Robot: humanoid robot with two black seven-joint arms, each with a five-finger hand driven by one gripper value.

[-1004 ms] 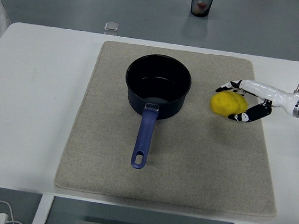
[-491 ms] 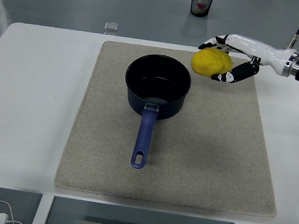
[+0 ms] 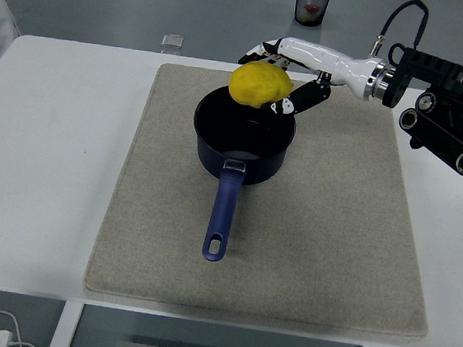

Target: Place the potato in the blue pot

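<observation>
The scene is being viewed through a single head camera, set high on the robot's side and angled forward and down. Most of the white table [image 3: 50,163] is being taken in from a moderate distance, its near edge lying along the bottom, floor beyond the far edge.

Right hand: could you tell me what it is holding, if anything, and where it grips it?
The right hand holds the yellow potato, fingers wrapped around its right side, above the blue pot.
</observation>
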